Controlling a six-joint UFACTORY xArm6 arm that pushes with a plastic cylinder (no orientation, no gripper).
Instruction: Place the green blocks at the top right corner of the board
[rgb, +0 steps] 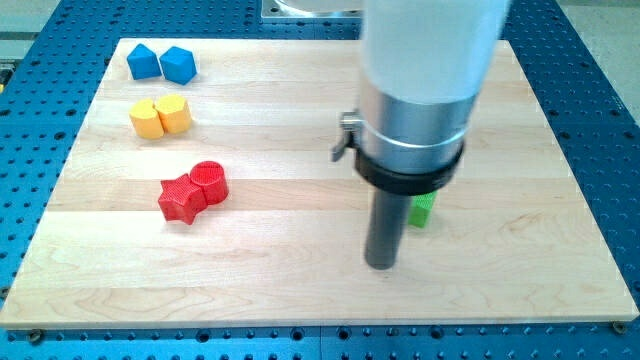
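Observation:
My tip (380, 264) rests on the board at the lower middle-right, just below and left of the green blocks. The arm body hides most of them. Only a small piece of the green star block (423, 209) shows to the right of the rod. The green cylinder is hidden behind the arm. The top right corner of the board (505, 55) lies well above the tip.
A red star (181, 198) and red cylinder (210, 182) touch at the left. Two yellow blocks (160, 116) sit above them. Two blue blocks (161, 63) sit at the top left corner. The wooden board (300, 290) lies on a blue perforated table.

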